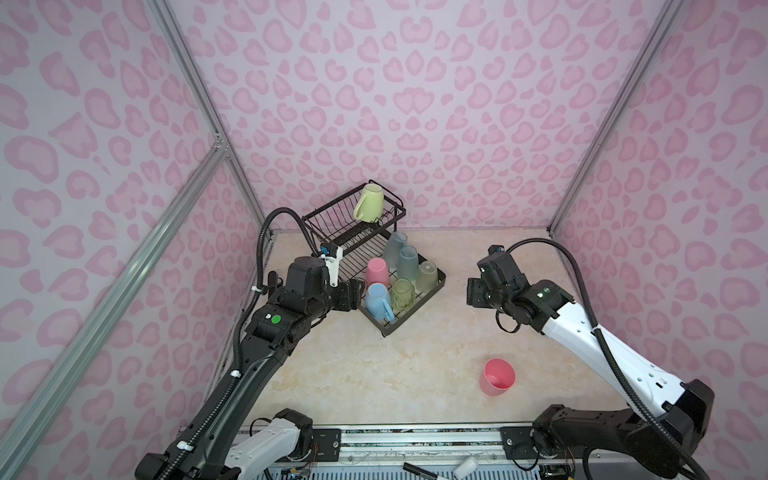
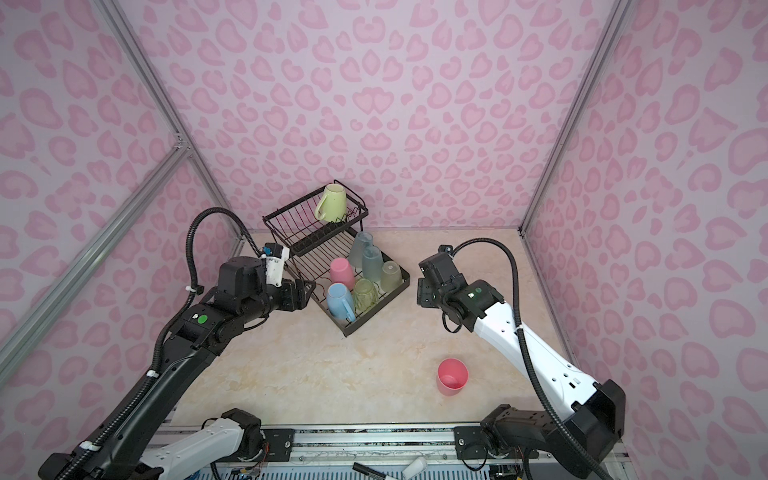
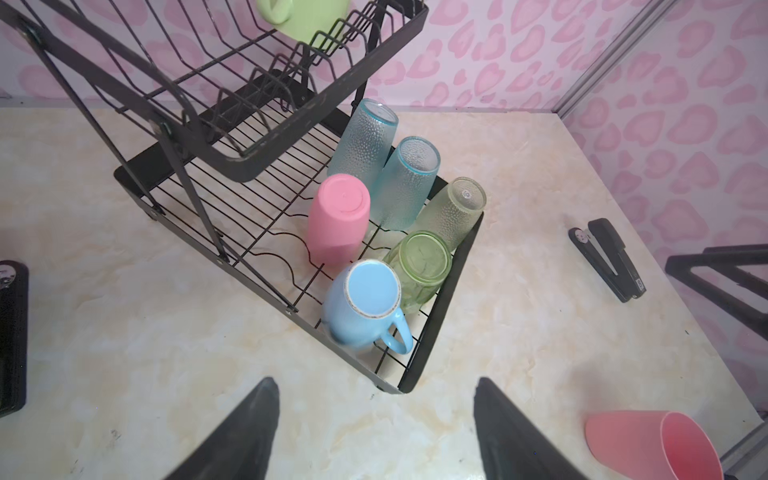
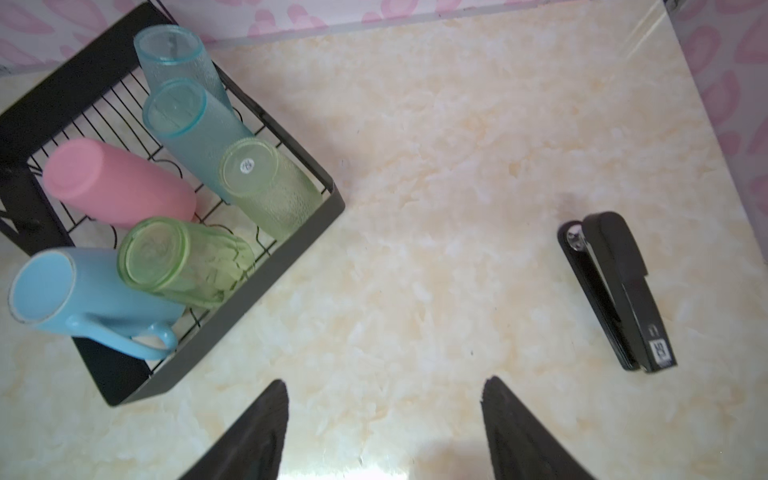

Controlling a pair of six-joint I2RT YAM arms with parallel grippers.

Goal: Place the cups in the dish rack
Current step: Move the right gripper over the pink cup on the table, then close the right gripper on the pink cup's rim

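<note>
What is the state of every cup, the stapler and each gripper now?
lime mug: base up, tilted, in upper basket.
two blue tumblers: upside down in lower tray.
racked pink cup: upside down, same tray.
two green tumblers: upside down, same tray.
light-blue mug: upside down, same tray.
loose pink cup: upright on table.
stapler: closed.
left gripper: open, empty.
right gripper: open, empty.

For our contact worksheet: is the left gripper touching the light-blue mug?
Apart. The left wrist view shows a gap between the left gripper and the light-blue mug.
</note>
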